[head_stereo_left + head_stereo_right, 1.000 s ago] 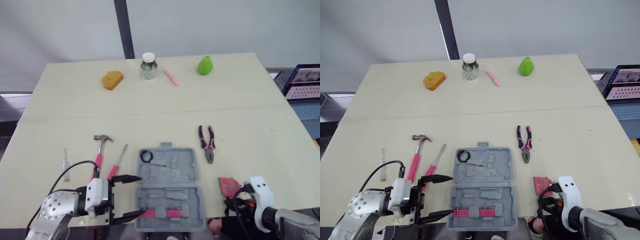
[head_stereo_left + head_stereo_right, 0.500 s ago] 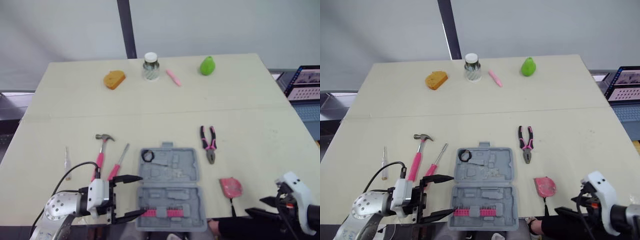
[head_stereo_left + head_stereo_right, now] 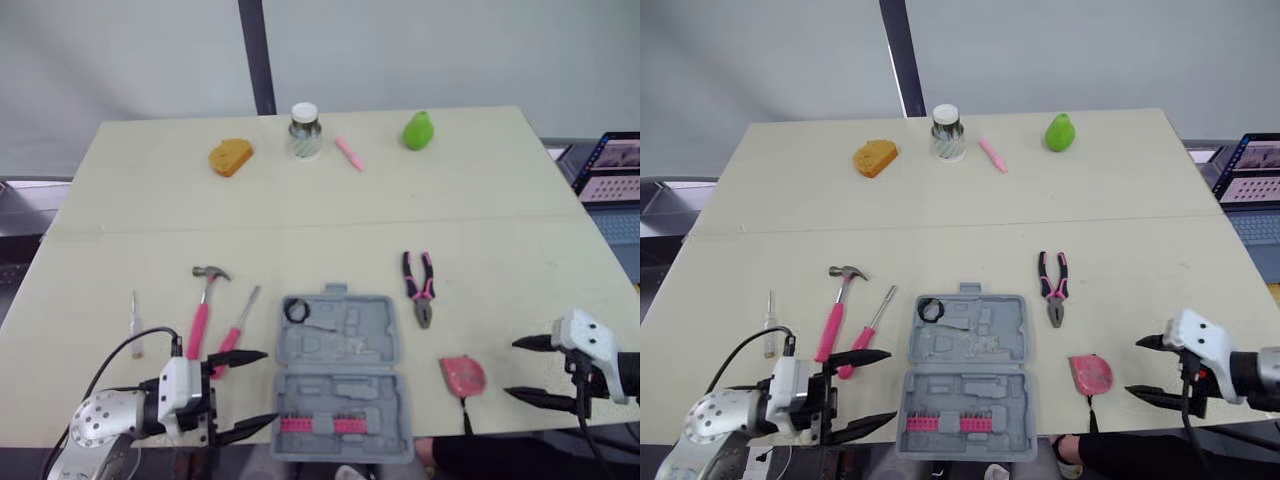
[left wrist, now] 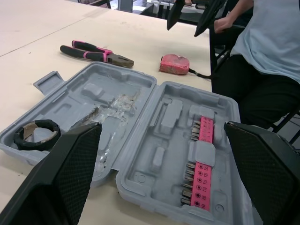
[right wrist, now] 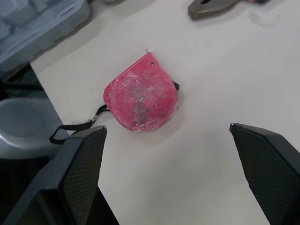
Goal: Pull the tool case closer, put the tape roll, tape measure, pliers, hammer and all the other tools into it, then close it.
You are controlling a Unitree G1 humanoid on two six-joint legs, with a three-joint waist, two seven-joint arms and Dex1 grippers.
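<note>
— Look at the right pincer (image 3: 511, 368): drawn back to the right since a second ago, gaping wide, gripping nothing. Leaves the red teardrop-shaped tape measure (image 3: 461, 374) flat on the pale beige tabletop (image 3: 300, 220), near the front edge, close to the right of the open grey plastic tool case (image 3: 340, 375).

— Same with the left pincer (image 3: 268, 386): eased off the case's front left corner, spread open, empty. Suggests the pulling-closer is over and the loading barely begun.

— Agreed. Counting just the black tape roll (image 3: 294, 311) inside, in the far left pocket. Out on the tabletop: pink-handled pliers (image 3: 418, 288) beyond the tape measure, pink-handled hammer (image 3: 203, 305) and pink-handled screwdriver (image 3: 236, 325) left of the case, small clear-handled screwdriver (image 3: 134, 318) further left. Probably calls for a fresh grasp at the tape measure.

— And beyond?

— Along the far edge, well apart from the tools: orange bread-shaped piece (image 3: 229, 157), white-lidded glass jar (image 3: 304, 131), pink marker (image 3: 346, 154), green pear (image 3: 418, 130). Behind, a plain grey wall with a dark pole (image 3: 256, 55); to the right, an open laptop (image 3: 615, 165). By the front edge, a person in a light blue top (image 4: 267, 37).
</note>
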